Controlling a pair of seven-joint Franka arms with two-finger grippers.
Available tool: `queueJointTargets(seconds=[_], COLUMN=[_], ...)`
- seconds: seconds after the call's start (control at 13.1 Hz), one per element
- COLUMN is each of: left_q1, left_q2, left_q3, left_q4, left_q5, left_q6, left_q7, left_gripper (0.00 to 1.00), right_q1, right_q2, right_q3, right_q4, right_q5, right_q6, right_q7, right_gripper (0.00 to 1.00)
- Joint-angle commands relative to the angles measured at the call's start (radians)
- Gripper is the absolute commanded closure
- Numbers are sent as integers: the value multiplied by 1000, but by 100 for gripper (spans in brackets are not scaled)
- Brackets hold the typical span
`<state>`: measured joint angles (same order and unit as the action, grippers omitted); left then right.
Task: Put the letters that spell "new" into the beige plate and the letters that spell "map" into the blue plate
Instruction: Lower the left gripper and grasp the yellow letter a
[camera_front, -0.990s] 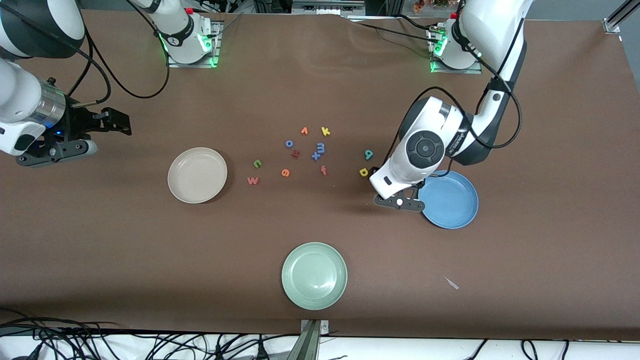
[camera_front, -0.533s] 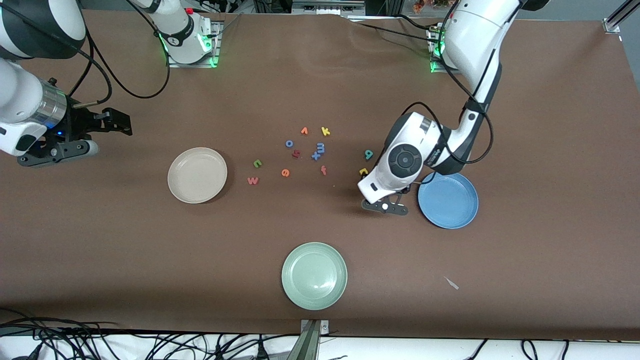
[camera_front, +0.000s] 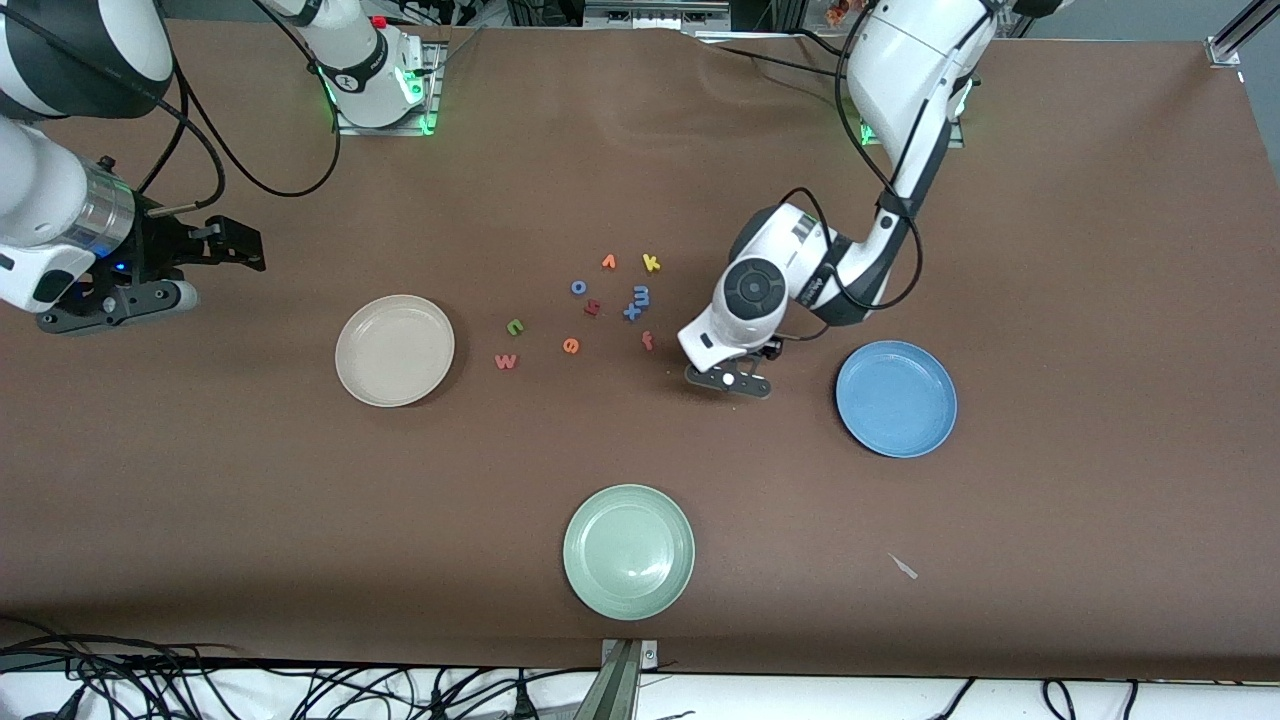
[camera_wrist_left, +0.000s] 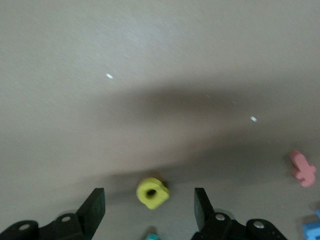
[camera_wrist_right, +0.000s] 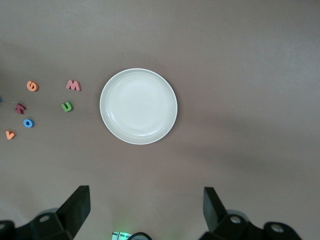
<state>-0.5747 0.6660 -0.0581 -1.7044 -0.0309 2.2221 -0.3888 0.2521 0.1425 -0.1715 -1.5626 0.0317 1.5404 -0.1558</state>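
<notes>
left arm has swung off the blue plate (camera_front: 896, 398) toward the letter cluster over the last second, and its gripper (camera_wrist_left: 149, 207) now sits low over the yellow round-bowled letter (camera_wrist_left: 152, 192), fingers parted with the letter between them, not touching yet as far as i can see. front view hides that letter and the teal one under the wrist; a teal sliver (camera_wrist_left: 151, 235) shows at the wrist view's edge. i read this as lining up the first "map" pick. blue m (camera_front: 641, 294) is in the cluster beside the blue x (camera_front: 631, 312). green n (camera_front: 515, 326), orange e (camera_front: 571, 345), pinkish-red w (camera_front: 506, 361) lie near the beige plate (camera_front: 394, 350). both plates empty. right gripper (camera_wrist_right: 145, 207) waits, wide open, high over the beige plate's end of the table.
</notes>
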Motion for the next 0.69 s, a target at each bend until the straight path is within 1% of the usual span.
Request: queueJointTargets(seconds=[0.0, 0.08, 0.15, 0.23, 0.3, 0.38, 0.46, 0.61], left_q1=[-10, -7, -4, -4, -4, -4, -4, -5], left_q2=[-43, -42, -42, -39, -37, -39, -40, -42], left_q3=[12, 12, 12, 12, 12, 12, 12, 12], left_q4=[-101, -134, -147, -147, -147, -149, -149, -149], left_q5=[5, 32, 41, 42, 42, 43, 43, 42], left_q6=[78, 140, 163, 163, 163, 163, 163, 159], left_q7=[-7, -7, -7, -7, -7, -7, -9, -10], left_gripper=[21, 21, 21, 21, 25, 37, 53, 54], right_q1=[1, 1, 1, 1, 1, 1, 1, 1], right_q2=[-6, -6, -6, -6, -6, -6, -6, -6], right_q3=[3, 3, 3, 3, 3, 3, 3, 3], right_q4=[-5, -5, -5, -5, -5, -5, -5, -5], right_q5=[-6, -6, -6, -6, -6, -6, -6, -6], right_q6=[6, 4, 4, 4, 4, 3, 3, 3], right_q7=[5, 5, 5, 5, 5, 5, 5, 4], right_gripper=[0, 0, 0, 0, 0, 0, 0, 0])
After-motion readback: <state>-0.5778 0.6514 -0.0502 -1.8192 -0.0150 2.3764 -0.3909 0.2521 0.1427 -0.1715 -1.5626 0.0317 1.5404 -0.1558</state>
